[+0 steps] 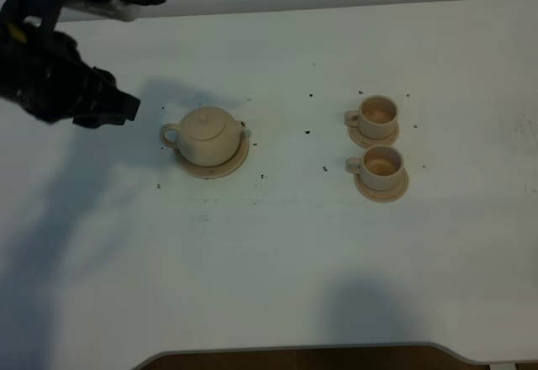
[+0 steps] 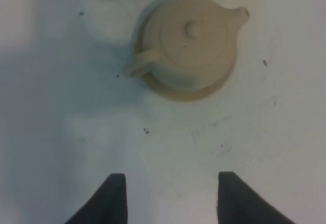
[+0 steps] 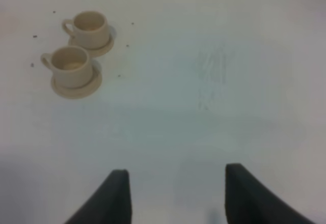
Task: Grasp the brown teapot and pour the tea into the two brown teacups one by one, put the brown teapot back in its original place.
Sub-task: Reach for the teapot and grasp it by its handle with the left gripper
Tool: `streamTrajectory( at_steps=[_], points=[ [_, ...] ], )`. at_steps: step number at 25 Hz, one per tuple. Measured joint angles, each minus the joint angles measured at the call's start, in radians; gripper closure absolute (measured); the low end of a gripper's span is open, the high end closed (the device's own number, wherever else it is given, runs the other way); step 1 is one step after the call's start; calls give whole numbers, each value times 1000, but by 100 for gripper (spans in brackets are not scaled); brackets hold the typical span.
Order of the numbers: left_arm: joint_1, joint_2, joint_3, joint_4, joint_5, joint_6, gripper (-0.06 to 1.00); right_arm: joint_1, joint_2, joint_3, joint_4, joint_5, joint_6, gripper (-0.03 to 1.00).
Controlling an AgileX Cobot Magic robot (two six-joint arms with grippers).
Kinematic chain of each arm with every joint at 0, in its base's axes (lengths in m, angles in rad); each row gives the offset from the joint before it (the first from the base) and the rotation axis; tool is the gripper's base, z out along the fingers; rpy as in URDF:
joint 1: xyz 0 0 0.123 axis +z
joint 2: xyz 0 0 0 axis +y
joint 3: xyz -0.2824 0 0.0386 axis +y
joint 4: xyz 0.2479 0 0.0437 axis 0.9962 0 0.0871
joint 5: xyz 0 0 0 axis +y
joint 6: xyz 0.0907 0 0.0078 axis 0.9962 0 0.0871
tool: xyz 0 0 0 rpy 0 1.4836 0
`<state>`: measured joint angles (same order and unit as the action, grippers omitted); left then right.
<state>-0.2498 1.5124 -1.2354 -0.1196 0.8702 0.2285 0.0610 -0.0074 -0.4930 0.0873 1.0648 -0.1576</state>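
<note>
Overview from the high camera. A squat, round beige-tan ceramic teapot [image 1: 208,133] with a knobbed lid is seen seated on its wide, flat tan saucer [image 1: 227,171] on the white table [image 1: 269,261]. Its loop handle [image 1: 171,134] is turned toward the black left gripper [image 1: 118,106], which is held near the pot but apart from it. Two small beige-tan ceramic teacups [image 1: 378,115] are set on their own small saucers well to the right, one just behind the other. Whether tea is held in them cannot be told. The right gripper is not seen here.

Left wrist view. The left gripper [image 2: 170,183] is shown with its dark fingers [image 2: 114,196] spread wide and nothing between them. The teapot [image 2: 191,35] lies ahead, upright, with the handle [image 2: 142,63] on one side and the short spout [image 2: 242,14] on the other. The step in hand is judged to be the reach for the handle. The jaws are best aligned across the loop rather than the body, then closed firmly, since a filled pot is likely to swing about so thin a hold. The pot should be kept level on lifting.

Right wrist view. The right gripper [image 3: 175,183] is likewise shown parted and empty, with both teacups [image 3: 71,65] well ahead of it and untouched.
</note>
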Motion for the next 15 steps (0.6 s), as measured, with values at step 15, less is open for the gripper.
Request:
streamTrajectory(
  at_steps=[15],
  points=[
    [0, 245, -187, -89, 141, 651, 53, 0, 0, 0, 0, 0, 0, 53]
  ],
)
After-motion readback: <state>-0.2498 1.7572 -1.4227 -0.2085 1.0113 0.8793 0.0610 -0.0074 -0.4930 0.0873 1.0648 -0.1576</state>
